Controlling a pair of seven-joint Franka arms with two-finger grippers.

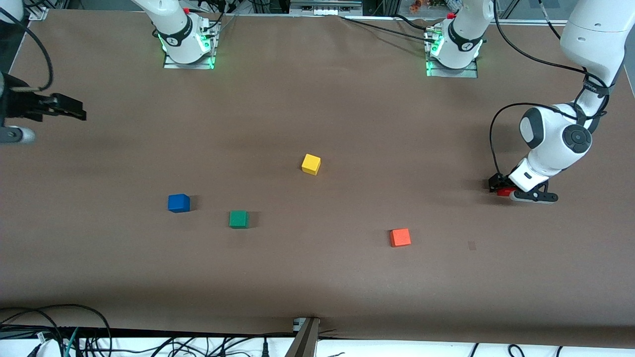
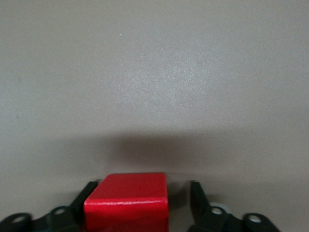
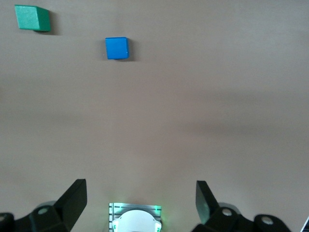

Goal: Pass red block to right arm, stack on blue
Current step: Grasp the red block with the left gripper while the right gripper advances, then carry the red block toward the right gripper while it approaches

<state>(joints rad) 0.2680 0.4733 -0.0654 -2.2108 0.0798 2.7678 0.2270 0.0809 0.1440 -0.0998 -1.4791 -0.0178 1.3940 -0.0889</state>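
The left gripper (image 1: 506, 191) is down at the tabletop (image 1: 317, 277) at the left arm's end, its fingers (image 2: 200, 195) spread around the red block (image 2: 128, 200), one touching and one just apart. The right gripper (image 1: 67, 108) hangs open over the right arm's end. The blue block (image 1: 178, 203) sits at ten o'clock from the green block (image 1: 238, 218).
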